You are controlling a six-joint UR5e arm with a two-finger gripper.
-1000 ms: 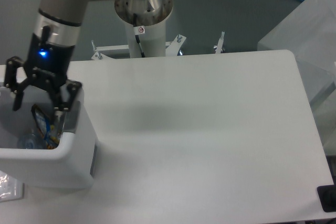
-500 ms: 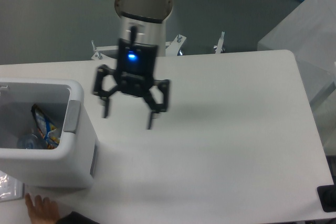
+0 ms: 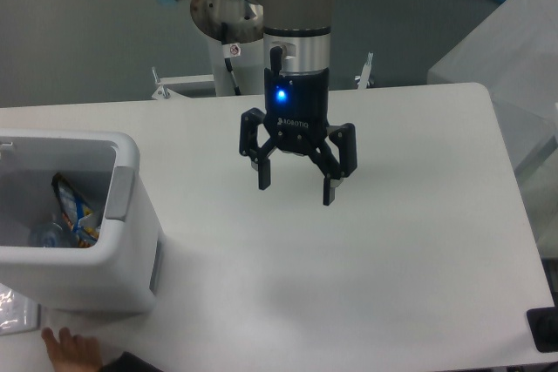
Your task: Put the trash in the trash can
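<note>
Jaws are standing wide apart w/ nothing between them; gripper [image 3: 297, 183] is hanging fingers-down over bare table [image 3: 392, 241], roughly mid-table, blue status LED glowing on the body. I'm seeing no contact w/ anything.

Working outward: trash can [image 3: 131, 241] is sitting at the left edge, well apart from the gripper. Both trash pieces are lying inside it. Snack wrapper [image 3: 71, 205] is leaning tilted against the inner wall, blue/yellow face showing. Bottle [image 3: 44, 235] is lying low beside it at the bottom, mostly in shadow, so I can't tell cap orientation.

Handling call, my judgement only: both are looking v light. Wrapper is looking thin, floppy, foil-slick; if I were regrasping it I'd be pinching an edge or a fold, not the flat face. Bottle is crushed, so soft and springy; it'd be giving under the fingers and could be squirting out. I'd be taking it across a flattened section or at the neck, which is prob the stiffest bit. Neither is looking fragile.

Task is reading as done from here, nothing left on the table to pick.

Heads up: a person's hand [image 3: 71, 348] is showing at the bottom-left edge, just beside the can base. Keeping the arm away from that side
</note>
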